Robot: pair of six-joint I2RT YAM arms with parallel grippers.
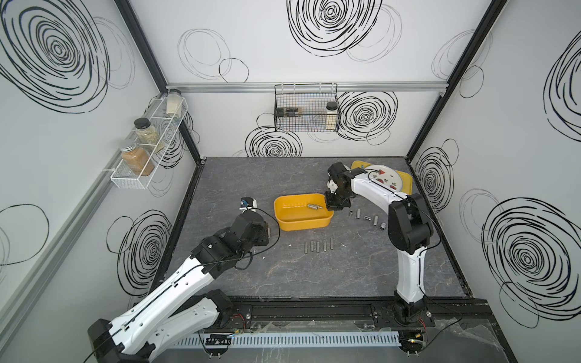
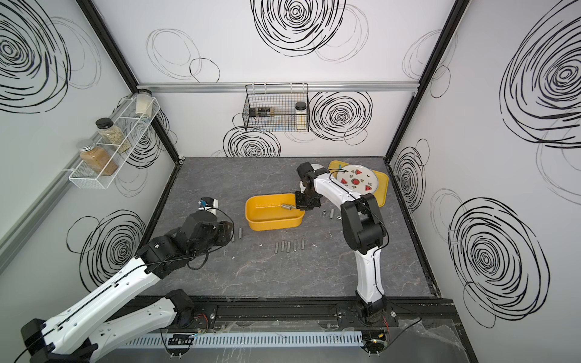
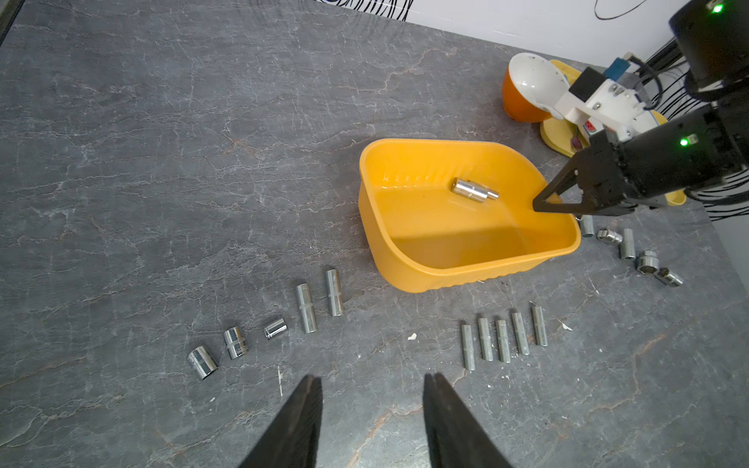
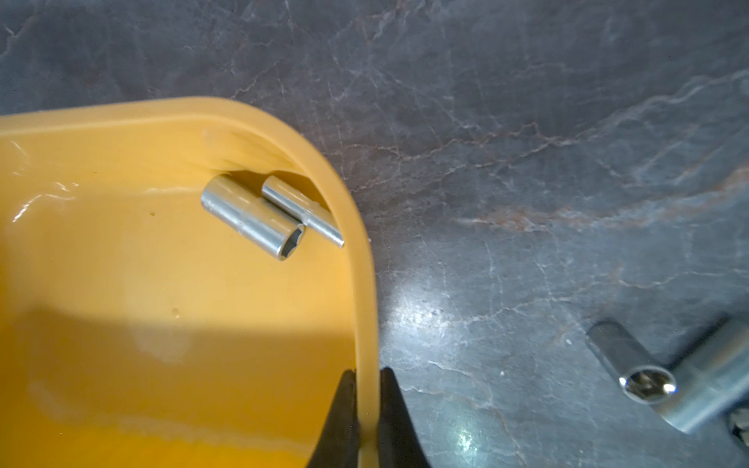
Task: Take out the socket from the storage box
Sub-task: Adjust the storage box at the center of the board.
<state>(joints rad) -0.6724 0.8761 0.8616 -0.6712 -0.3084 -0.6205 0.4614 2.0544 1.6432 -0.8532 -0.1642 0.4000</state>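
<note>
A slim chrome steel socket (image 4: 287, 198) lies at mid-frame, partly hidden by the rim of the deep yellow-orange plastic storage box (image 4: 362, 259). The right gripper (image 4: 367, 375) pinches that rim; the left gripper (image 3: 371, 381) hangs half-open and empty.

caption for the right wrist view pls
Right gripper jaws pinch the rim of the deep yellow-orange plastic storage box; wide chrome socket and slim chrome socket lie inside
</note>
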